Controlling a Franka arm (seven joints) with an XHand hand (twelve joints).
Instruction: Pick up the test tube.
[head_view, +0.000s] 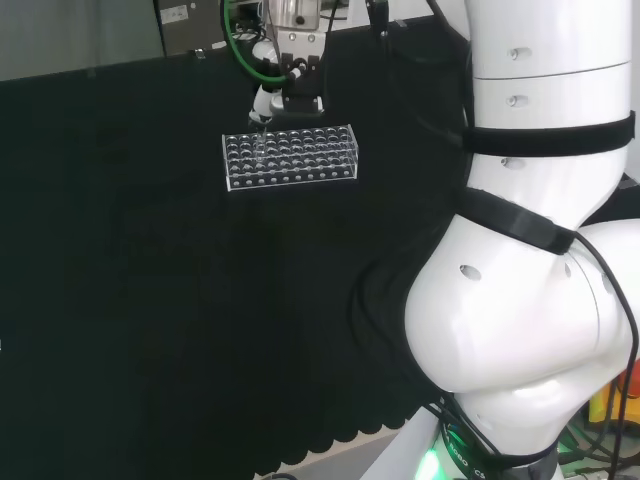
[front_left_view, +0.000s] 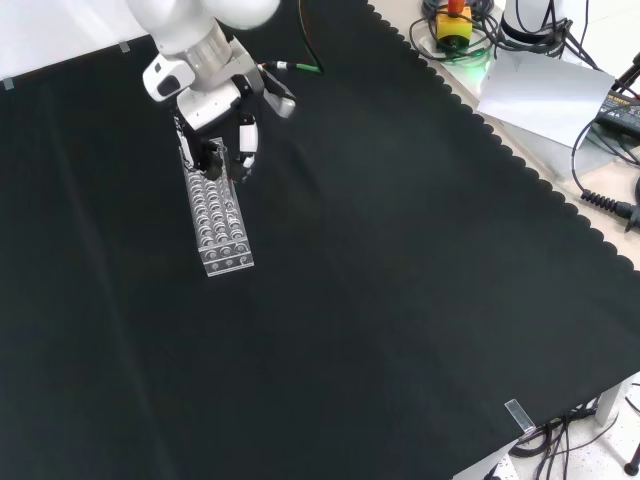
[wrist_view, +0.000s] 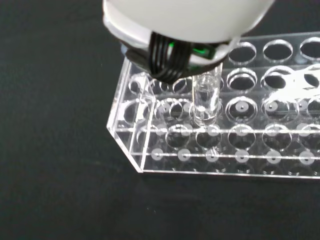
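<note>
This is looking like a robotics lab. A white robot arm (head_view: 520, 300) is working over a black cloth (front_left_view: 400, 300) bench, a clear tube rack (head_view: 290, 157) is sitting on it, and cables (front_left_view: 600, 190) are trailing nearby.

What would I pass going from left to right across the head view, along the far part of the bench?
Bare black cloth → clear plastic test tube rack, with the black and white hand above its left part → the arm's big white links.

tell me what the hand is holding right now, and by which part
Cannot be told for sure. The hand is over the rack, right at the upper end of the tube standing in it, but the contact itself is hidden.
</note>
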